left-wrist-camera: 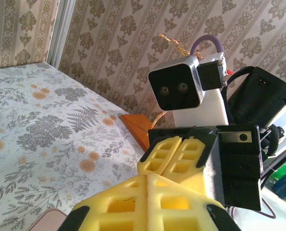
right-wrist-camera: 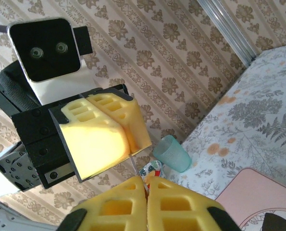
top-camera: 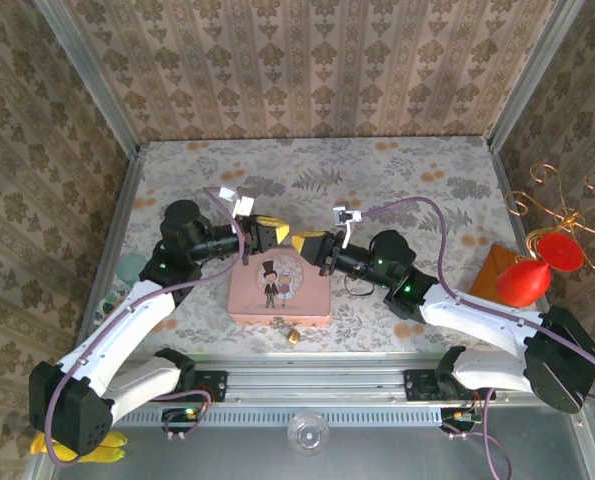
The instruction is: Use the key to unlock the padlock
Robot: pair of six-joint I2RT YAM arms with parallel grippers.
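Both arms are up over the pink tin (top-camera: 267,300), tips nearly nose to nose. The left gripper (top-camera: 274,230) is clenched, its yellow fingers pressed flat together. The right gripper (top-camera: 306,243) is clenched too, no gap between its pads.

The padlock (top-camera: 292,335), a tiny brass thing, sits down at the near edge of the tin, well below both grippers, and neither one is touching it. From here I can't tell whether its shackle is closed (it's simply too small). So by my reading the unlocking itself hasn't started. The key has to get down to the lock, into the keyhole, and turn.

And the key? From above, nothing. The right wrist camera gives the clue. A thin silvery sliver, most likely the key (right-wrist-camera: 133,166), runs between the left fingertips and the right fingertips. Which pair has the firm hold on it, I can't tell; it looks like a pass between the two.

The left wrist camera shows the same face-off from the other side, both pairs of fingers closed, though the sliver is hidden there. It picks up an orange block (left-wrist-camera: 138,129) by the wall. The right wrist camera catches a teal cup (right-wrist-camera: 171,153) beyond the fingertips.
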